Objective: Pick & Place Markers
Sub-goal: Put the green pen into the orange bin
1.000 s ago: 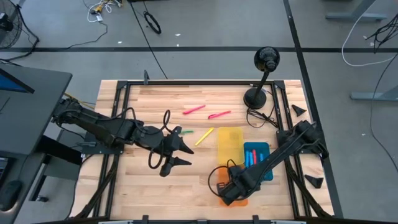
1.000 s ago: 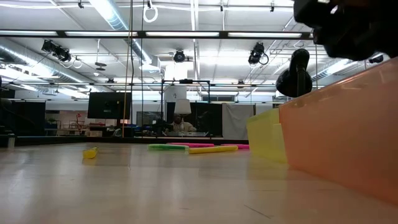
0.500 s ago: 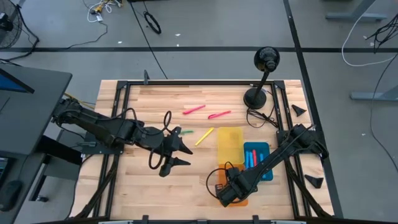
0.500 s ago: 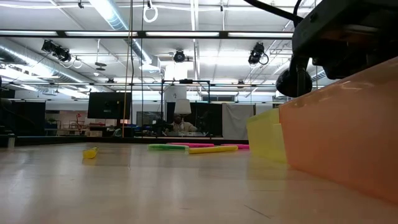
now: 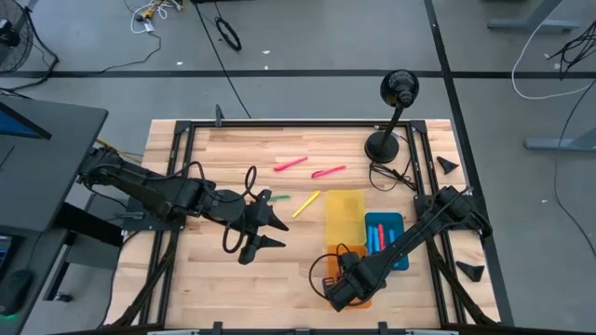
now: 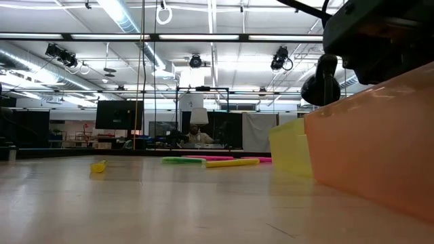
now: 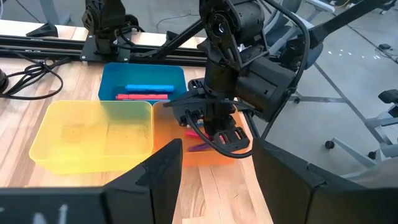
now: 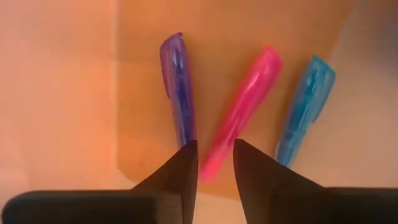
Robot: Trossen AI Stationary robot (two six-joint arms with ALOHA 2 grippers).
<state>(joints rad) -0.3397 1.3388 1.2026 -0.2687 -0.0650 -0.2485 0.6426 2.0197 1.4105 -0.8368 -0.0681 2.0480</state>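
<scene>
— While the right gripper [image 5: 335,293] hangs low over the orange tray [image 7: 217,152] at the desk's near right corner, how do its jaws stand?

— Narrow, a slim gap between the two dark fingers [image 8: 180,171], and nothing held in that gap. Its wrist view looks straight down on three markers on the tray floor: one purple marker [image 8: 179,87], one pink marker [image 8: 239,112] and one light blue marker [image 8: 305,109], side by side and apart from each other.

— How many trays are there?

— Three. The yellow tray [image 5: 345,219] sits toward the middle of the desk [image 5: 233,279], the blue tray [image 5: 396,223] just to its right, the orange one nearest the front edge under the right arm.

— What lies in the blue one?

— From above, three blue markers [image 7: 149,87] and one red marker [image 7: 143,96], lying parallel. The yellow tray looks bare there.

— And loose on the wood?

— Four I can count from above: two pink markers, the first [image 5: 291,164] and the second [image 5: 328,171], toward the back; one yellow marker [image 5: 305,204] just left of the yellow tray; one green marker [image 5: 277,196] beside the left arm's cabling.

— The left gripper [image 5: 265,231]?

— It hovers at mid-desk, left of the trays, jaws half open and holding nothing.

— Anything else on the desk?

— One black stand [image 5: 386,140] at the back right corner.
</scene>
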